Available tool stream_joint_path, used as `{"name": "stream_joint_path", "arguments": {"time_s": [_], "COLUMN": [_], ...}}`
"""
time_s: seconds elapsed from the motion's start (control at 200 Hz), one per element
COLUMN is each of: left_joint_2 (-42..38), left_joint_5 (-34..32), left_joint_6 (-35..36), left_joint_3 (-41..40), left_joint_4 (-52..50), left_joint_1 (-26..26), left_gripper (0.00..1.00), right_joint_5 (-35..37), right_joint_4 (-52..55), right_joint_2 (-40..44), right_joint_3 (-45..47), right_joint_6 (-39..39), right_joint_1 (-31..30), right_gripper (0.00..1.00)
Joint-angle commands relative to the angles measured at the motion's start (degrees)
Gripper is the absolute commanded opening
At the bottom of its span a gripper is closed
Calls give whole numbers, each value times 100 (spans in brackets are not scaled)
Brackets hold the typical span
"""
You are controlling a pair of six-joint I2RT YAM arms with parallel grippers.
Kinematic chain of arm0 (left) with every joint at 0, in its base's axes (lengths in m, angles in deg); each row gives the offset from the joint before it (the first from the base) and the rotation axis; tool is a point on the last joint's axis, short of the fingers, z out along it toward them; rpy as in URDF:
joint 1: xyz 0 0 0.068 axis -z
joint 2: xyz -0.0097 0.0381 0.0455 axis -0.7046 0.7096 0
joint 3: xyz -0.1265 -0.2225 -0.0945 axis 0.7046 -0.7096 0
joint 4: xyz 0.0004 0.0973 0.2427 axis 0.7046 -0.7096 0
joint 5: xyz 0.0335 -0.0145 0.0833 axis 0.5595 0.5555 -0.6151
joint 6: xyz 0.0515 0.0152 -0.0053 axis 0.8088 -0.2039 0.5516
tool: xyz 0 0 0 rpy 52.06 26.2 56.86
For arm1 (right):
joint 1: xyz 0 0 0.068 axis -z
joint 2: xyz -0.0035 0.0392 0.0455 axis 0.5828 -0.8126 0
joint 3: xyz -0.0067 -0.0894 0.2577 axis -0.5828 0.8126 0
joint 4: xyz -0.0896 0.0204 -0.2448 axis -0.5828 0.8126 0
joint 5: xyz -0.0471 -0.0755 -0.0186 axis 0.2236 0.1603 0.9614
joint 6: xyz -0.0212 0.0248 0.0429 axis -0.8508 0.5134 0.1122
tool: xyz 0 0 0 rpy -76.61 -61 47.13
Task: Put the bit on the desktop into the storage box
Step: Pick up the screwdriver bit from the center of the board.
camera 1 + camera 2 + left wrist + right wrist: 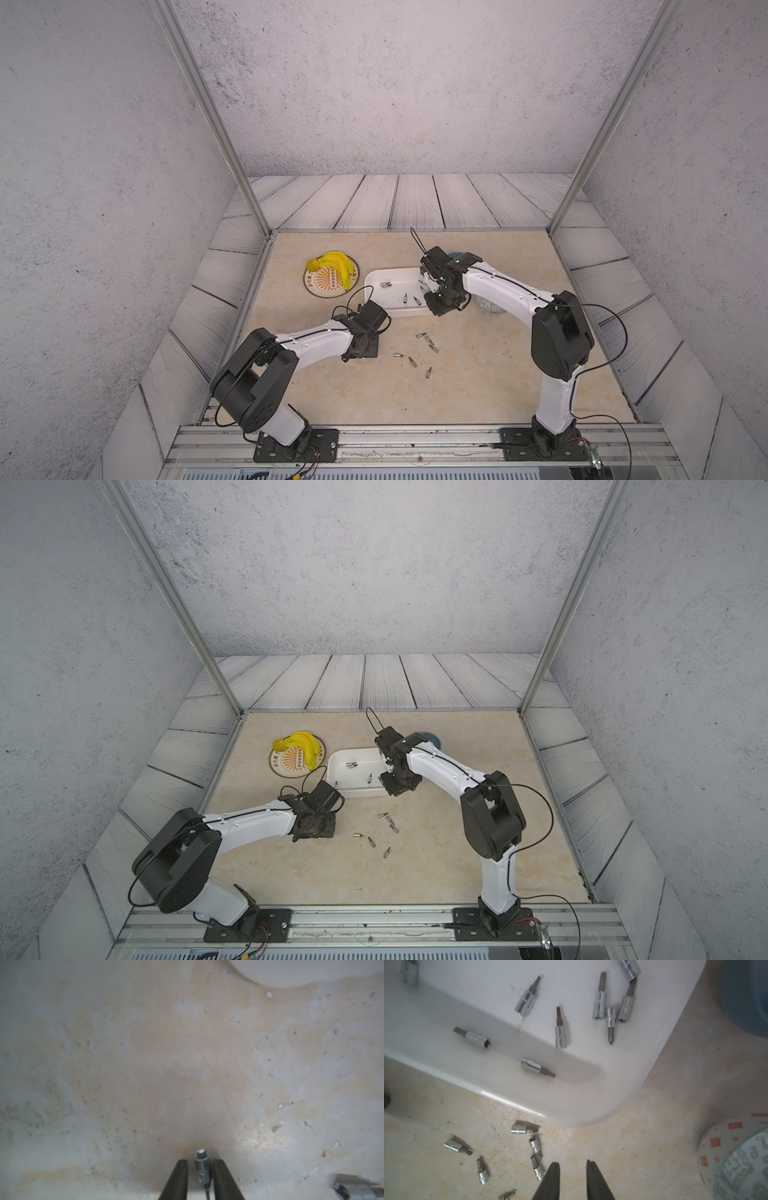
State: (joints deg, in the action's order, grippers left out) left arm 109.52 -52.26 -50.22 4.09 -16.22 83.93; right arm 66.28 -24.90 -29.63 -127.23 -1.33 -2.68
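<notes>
- While the left claw (200, 1161) is held low over the counter (145, 1064), one bit (202, 1164) is bracketed between its fingers; a thin gap is seen on each side, so nothing is clamped yet.
- A second bit (353, 1190) is seen lying on the counter nearby.
- Six loose bits (428, 340) are counted on the counter between the arms, just in front of the box (397, 312).
- Several stored bits (560, 1028) are found lying flat inside the box.
- The right claw (572, 1162) is held slightly parted and empty, over bare counter just off a box corner.
- Bananas (334, 262) are set on a plate (328, 294) beside the box.
- A blue bowl (747, 997) and a patterned bowl (726, 1157) are seen at the box's other end.
</notes>
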Motion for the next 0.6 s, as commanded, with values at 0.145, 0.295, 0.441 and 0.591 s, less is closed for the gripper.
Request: {"name": "stream_joint_path", "arguments": {"time_s": [0.145, 0.295, 0.441, 0.591], "left_joint_2": [391, 337, 81, 5], "left_joint_5": [364, 367, 247, 205], "left_joint_6": [120, 178, 263, 541], "left_joint_3": [55, 206, 613, 1403], "left_joint_4": [41, -78, -468, -1095], "left_joint_1": [33, 33, 24, -45], "left_gripper": [8, 0, 0, 0], "right_joint_5": [43, 60, 41, 42], "right_joint_4": [-535, -712, -886, -1000], "right_joint_2": [799, 861, 887, 895], "right_joint_3": [1332, 1754, 2011, 2138], "right_joint_6": [640, 866, 1035, 1102], "right_joint_1": [-376, -511, -570, -614], "right_gripper": [28, 28, 29, 29]}}
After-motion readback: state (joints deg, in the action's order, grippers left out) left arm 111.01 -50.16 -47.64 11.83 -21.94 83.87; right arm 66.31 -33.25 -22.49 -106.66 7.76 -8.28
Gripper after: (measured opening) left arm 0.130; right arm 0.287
